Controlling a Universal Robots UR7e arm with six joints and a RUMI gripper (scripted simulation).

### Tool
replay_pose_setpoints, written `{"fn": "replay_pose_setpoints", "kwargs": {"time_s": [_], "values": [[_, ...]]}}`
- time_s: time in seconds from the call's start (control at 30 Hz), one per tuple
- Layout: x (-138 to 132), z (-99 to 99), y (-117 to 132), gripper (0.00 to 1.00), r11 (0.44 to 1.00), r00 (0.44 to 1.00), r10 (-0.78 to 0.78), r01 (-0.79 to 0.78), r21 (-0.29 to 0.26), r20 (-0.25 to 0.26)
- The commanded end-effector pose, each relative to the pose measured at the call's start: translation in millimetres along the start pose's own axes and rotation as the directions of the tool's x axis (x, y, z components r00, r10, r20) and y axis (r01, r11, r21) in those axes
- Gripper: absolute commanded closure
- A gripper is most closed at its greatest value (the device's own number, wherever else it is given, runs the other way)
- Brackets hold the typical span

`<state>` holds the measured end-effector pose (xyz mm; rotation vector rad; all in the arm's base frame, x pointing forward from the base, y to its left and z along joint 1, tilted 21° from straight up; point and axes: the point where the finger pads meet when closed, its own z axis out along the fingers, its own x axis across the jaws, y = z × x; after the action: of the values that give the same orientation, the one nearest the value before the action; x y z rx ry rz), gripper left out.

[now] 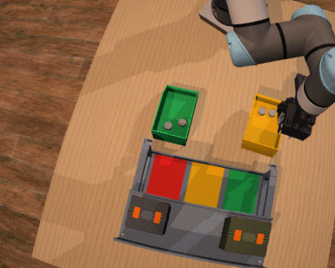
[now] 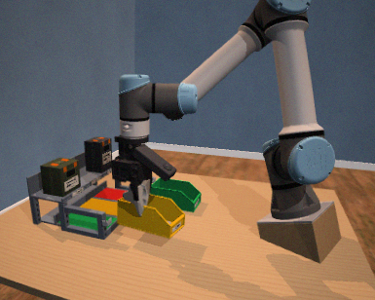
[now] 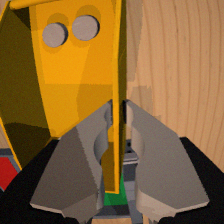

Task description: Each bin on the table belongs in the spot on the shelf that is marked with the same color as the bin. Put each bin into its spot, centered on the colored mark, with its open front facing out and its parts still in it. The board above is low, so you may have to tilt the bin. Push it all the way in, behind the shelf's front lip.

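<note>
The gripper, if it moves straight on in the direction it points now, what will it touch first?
The gripper points down and is already shut on the side wall of the yellow bin. Going further, it would probably press the wall toward the table; the gap underneath is unclear.

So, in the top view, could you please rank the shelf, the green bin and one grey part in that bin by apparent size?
1. Shelf, plainly largest.
2. Green bin.
3. Grey part, smallest; its neighbour looks alike.

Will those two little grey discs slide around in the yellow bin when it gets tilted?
Probably. The discs lie loose and flat on the smooth floor of the yellow bin, so they may slide. The tool pinches only one thin side wall, so the bin may tilt.
</note>
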<state>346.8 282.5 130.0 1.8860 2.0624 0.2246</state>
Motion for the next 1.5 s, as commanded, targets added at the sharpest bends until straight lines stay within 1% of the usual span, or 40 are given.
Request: {"fn": "replay_pose_setpoints", "kwargs": {"time_s": [0.0,0.47,1.03,1.47], "values": [[0.1,-5.2,0.3,1.00,1.000,1.000,0.000,0.000,-0.001,0.000],[0.1,-19.2,0.3,1.00,1.000,1.000,0.000,0.000,-0.001,0.000],[0.1,-28.6,0.3,1.00,1.000,1.000,0.000,0.000,-0.001,0.000],[0.1,-31.4,0.3,1.00,1.000,1.000,0.000,0.000,-0.001,0.000]]}}
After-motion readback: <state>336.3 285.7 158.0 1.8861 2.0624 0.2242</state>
